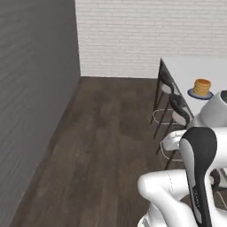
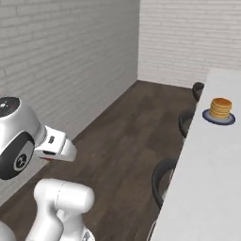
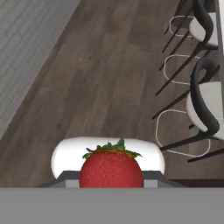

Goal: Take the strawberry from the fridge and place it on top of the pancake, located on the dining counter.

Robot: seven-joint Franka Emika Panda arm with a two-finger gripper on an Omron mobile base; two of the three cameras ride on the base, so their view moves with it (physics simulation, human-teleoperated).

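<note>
Red and plump, the strawberry [image 3: 111, 169] sits at the bottom of the hand view, green leaves up, and it looks clamped in the gripper [image 3: 111, 180], though the finger tips themselves are hard to make out behind the fruit, so call that a likely grasp. The fetching half of the job reads as done: fruit in hand, dark wood floor [image 3: 100, 83] below, chairs [image 3: 205, 100] lined up on the right. Still ahead is the delivery. The pancake [image 2: 220, 108], a golden stack on a small blue plate [image 2: 218, 118], waits on the white bench [image 2: 202, 179] far to the right, well apart from the arm. Nothing tops it yet, so the carry across and the placing remain.
</note>
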